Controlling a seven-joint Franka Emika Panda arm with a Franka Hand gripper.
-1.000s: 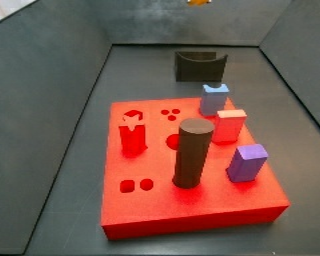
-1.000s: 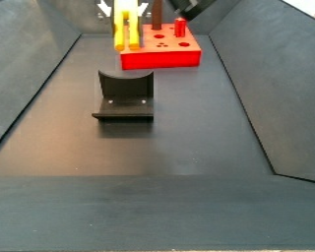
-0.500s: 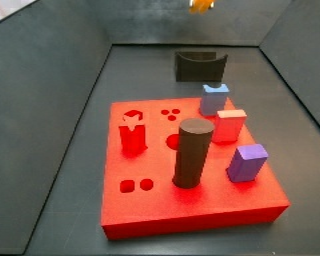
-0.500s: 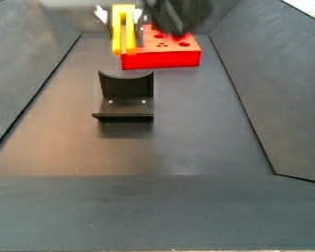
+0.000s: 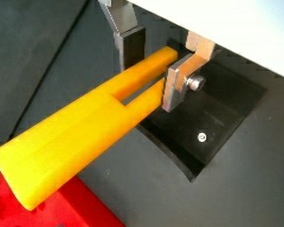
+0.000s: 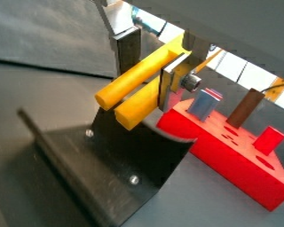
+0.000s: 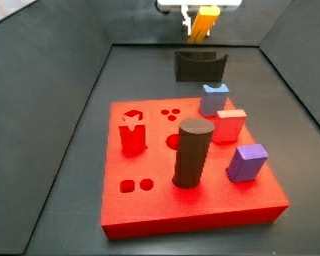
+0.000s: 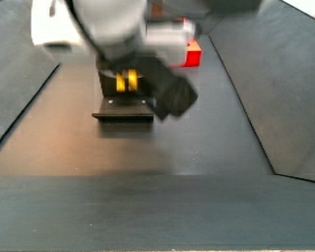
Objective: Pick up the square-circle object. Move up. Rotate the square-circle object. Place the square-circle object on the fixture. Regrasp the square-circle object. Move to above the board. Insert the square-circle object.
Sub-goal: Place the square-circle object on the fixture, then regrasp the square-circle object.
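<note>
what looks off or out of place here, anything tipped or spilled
Nothing stands out. The pincer holds the yellow piece above the black fixture, and the blocks stand upright on the red board. Nothing is spilled.

Even, dim light was seen w/ soft shadows; the gripper (image 8: 127,79) & arm were motion-blurred in a side view.
</note>
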